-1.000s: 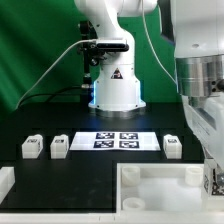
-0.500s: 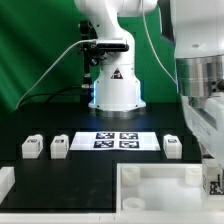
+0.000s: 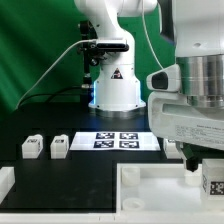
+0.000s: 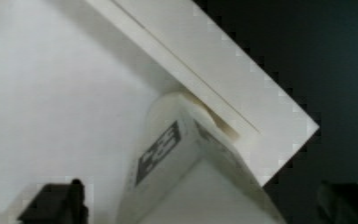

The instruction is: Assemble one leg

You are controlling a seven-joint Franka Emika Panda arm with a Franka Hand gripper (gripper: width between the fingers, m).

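Observation:
One leg (image 3: 212, 182), a small white block with a black-and-white tag, stands upright at the exterior view's lower right, by the corner of the big white tray-like frame (image 3: 150, 188). My gripper (image 3: 205, 168) is right above it. In the wrist view the leg (image 4: 194, 160) rises between my two dark fingers (image 4: 51, 203), with a gap on each side, so the jaws stand open around it. White surface with a raised edge (image 4: 87, 90) lies under it. Two more legs (image 3: 32, 147) (image 3: 59, 147) sit at the exterior view's left.
The marker board (image 3: 117, 141) lies in the middle of the black table before the robot base (image 3: 115, 90). The arm's bulky body (image 3: 195, 80) fills the exterior view's right and hides the table behind it. A white piece (image 3: 5, 182) shows at the lower left edge.
The arm's hand has turned in place and now partly covers the leg that lay right of the marker board. The tagged leg under the gripper has stayed in place.

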